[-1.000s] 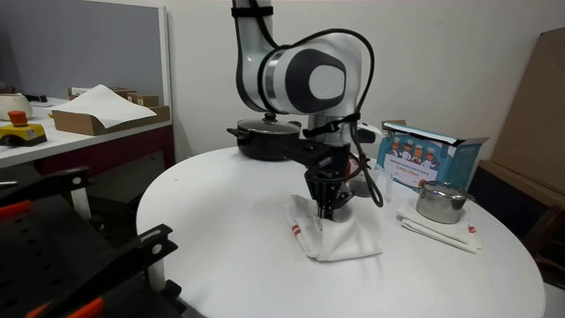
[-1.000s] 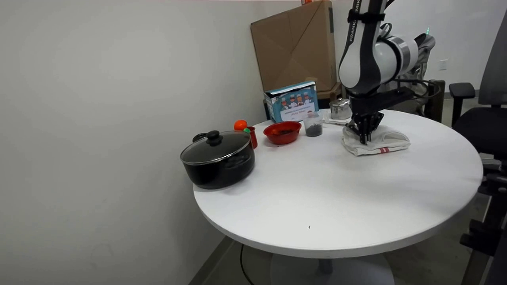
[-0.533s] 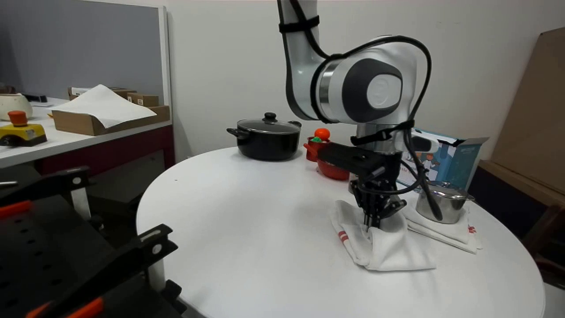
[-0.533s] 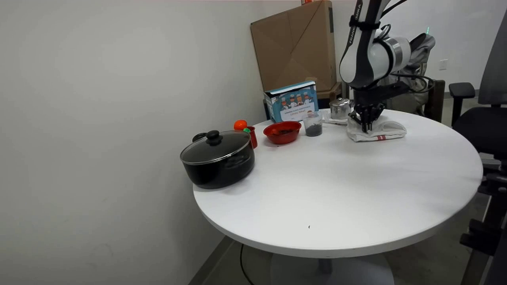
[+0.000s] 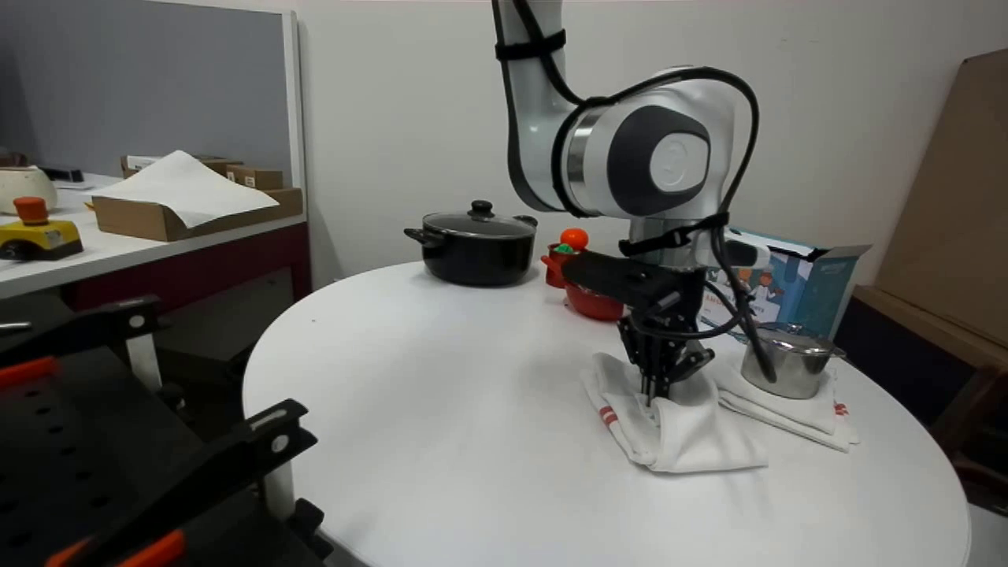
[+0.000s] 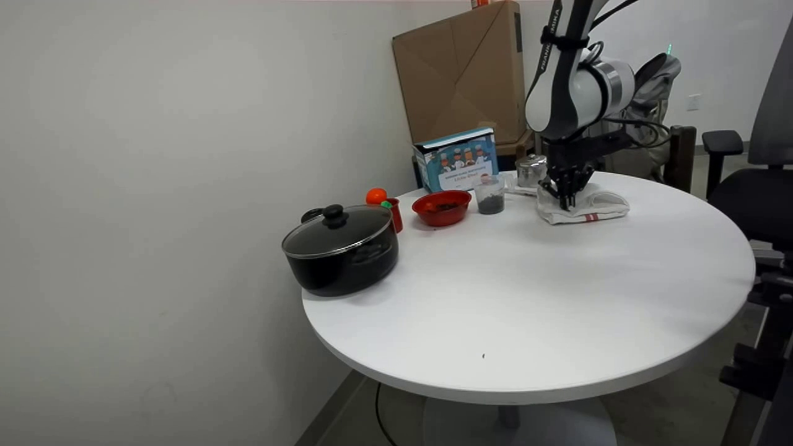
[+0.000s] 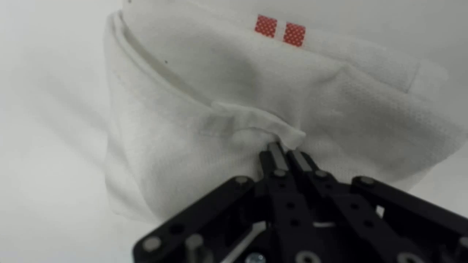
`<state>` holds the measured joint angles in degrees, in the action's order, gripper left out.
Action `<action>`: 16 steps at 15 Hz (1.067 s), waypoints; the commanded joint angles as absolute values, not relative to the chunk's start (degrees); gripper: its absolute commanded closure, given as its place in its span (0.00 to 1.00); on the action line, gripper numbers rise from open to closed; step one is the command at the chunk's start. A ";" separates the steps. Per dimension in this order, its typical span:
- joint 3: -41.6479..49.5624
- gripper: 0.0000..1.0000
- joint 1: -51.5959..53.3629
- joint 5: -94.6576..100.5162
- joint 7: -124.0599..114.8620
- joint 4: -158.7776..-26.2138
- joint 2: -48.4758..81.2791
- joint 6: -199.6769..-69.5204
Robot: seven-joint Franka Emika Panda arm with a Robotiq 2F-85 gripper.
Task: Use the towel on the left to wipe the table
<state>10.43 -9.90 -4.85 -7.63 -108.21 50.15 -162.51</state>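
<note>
A folded white towel (image 5: 701, 445) with red stripes lies on the round white table (image 5: 409, 409). It also shows in an exterior view (image 6: 601, 210) and fills much of the wrist view (image 7: 175, 164). My gripper (image 5: 650, 395) points down into the middle of the towel. In the wrist view my gripper (image 7: 287, 148) is closed on a pinched fold of the towel; the fingertips are partly hidden by cloth. The towel is bunched into raised folds around the pinch, its underside on the table. A small dark speck (image 6: 483, 355) is on the table near its edge.
A steel pot (image 5: 791, 366) stands on a second folded towel (image 5: 795, 421) close beside the held towel. A black lidded pot (image 5: 479, 252), red bowl (image 6: 441, 210), red cup (image 5: 556, 268), clear cup (image 6: 490, 198) and blue box (image 6: 464, 164) stand along the wall side.
My gripper has dragged the towel across the table toward the steel pot, then slightly back. The red bowl and red cup now show in the exterior view where the arm hid them.
</note>
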 commanded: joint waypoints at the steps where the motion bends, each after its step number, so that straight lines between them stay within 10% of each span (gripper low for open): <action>1: 4.60 0.93 -9.16 -5.01 -4.02 -117.19 47.42 -164.53; 16: -8.74 0.93 -2.56 -8.80 -5.92 -138.37 38.84 -170.55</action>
